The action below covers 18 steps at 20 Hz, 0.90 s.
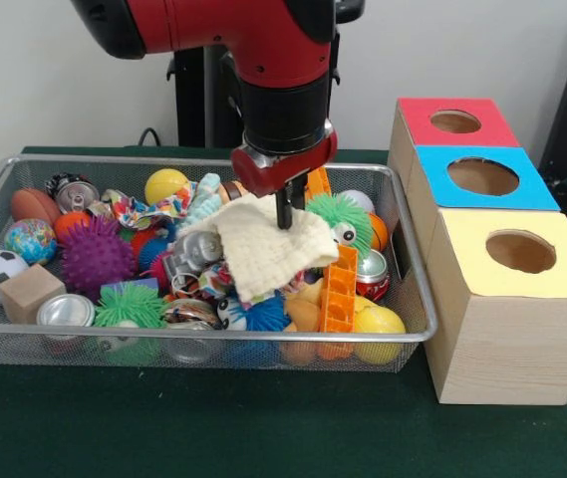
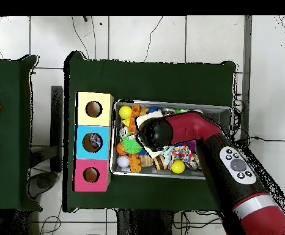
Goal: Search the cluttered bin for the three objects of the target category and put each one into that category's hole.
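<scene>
The silver wire mesh bin [image 1: 193, 337] is full of mixed toys, balls, cans and cloths; it also shows in the overhead view [image 2: 225, 111]. My gripper [image 1: 285, 219] hangs over the bin's middle, its fingers drawn together on the top of a cream waffle cloth [image 1: 268, 254], which tents up at the pinch and drapes over the clutter. In the overhead view the arm's head [image 2: 154, 133] hides the gripper and part of the cloth. The blue-topped box's hole [image 1: 482, 176] is to the right of the bin, between the red and yellow boxes; it also shows in the overhead view [image 2: 94, 141].
The red-topped box [image 1: 454, 121] and the yellow-topped box [image 1: 520, 251] flank the blue one, tight against the bin's right wall. In the bin lie a purple spiky ball [image 1: 94, 256], an orange lattice piece [image 1: 339, 289], a wooden block [image 1: 30, 292] and a patterned cloth [image 1: 153, 211].
</scene>
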### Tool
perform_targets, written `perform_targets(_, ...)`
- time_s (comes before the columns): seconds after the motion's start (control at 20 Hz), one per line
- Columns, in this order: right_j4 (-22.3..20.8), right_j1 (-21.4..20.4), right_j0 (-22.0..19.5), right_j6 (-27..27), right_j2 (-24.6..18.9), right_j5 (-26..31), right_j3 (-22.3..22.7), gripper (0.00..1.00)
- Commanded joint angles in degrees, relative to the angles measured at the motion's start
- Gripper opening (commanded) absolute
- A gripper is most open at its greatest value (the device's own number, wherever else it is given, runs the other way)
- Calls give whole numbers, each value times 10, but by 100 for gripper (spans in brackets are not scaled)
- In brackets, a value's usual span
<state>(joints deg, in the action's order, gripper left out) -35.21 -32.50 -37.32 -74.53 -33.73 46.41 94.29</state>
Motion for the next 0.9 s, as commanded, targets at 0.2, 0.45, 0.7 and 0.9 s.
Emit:
perform_targets(0.2,-88,-11,-20,126,37,73,-52,0)
perform_targets(0.45,-103,-17,-20,123,36,79,-58,0)
perform_targets(0.7,-136,-26,-12,144,49,105,-77,0)
perform_targets(0.9,-146,-30,-12,144,52,117,-83,0)
